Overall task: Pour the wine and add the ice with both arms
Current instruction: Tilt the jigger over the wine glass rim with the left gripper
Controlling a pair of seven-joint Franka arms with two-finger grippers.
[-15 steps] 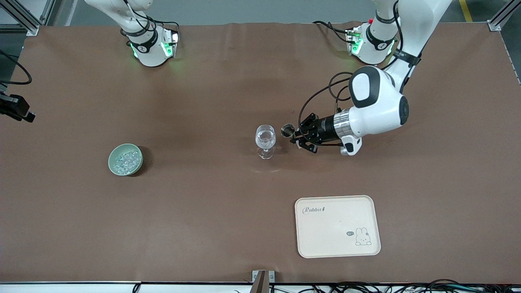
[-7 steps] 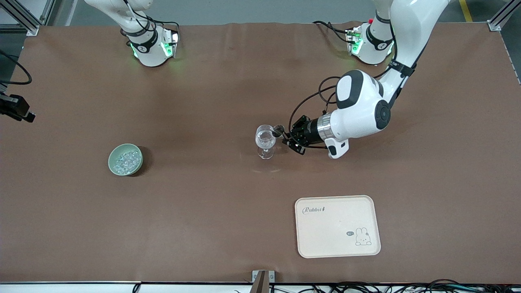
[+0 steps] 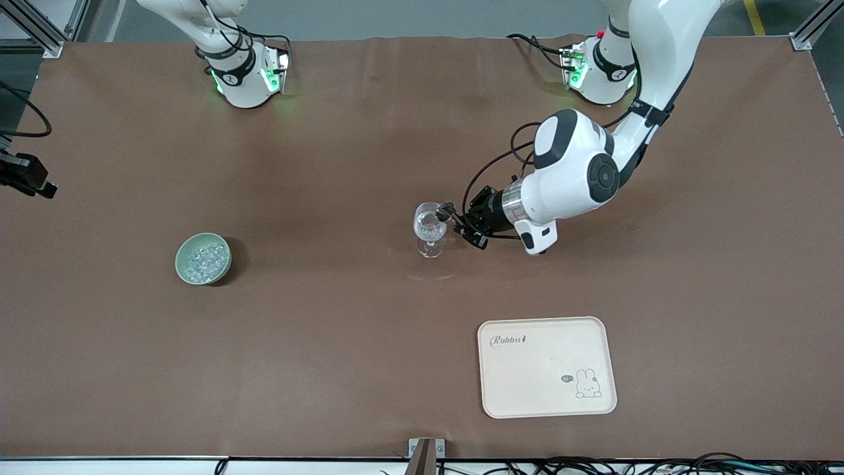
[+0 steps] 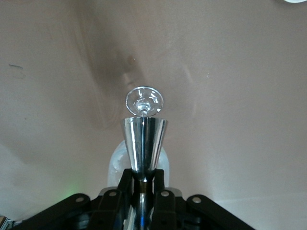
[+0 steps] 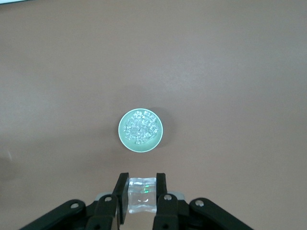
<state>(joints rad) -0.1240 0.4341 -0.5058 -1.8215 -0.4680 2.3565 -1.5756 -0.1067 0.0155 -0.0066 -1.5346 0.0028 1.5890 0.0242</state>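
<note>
A clear stemmed glass (image 3: 430, 227) stands mid-table. My left gripper (image 3: 463, 223) is shut on the stem of a shiny metal measuring cup (image 3: 446, 212), whose mouth is tipped sideways over the glass's rim. In the left wrist view the cup (image 4: 144, 141) points at the glass (image 4: 144, 101) from between the fingertips of the left gripper (image 4: 143, 175). My right gripper (image 5: 142, 184) is at the left edge of the front view. It is shut on a clear ice cube (image 5: 142, 195), high over a green bowl (image 5: 121, 136) of ice (image 5: 140, 128).
The green bowl (image 3: 180, 266) with ice (image 3: 204, 258) sits toward the right arm's end of the table. A cream tray (image 3: 546, 367) with a rabbit print lies nearer the front camera than the glass, toward the left arm's end.
My left arm has swung toward the glass, carrying the metal cup from beside the glass to over its rim. The glass, bowl and tray have not moved.
</note>
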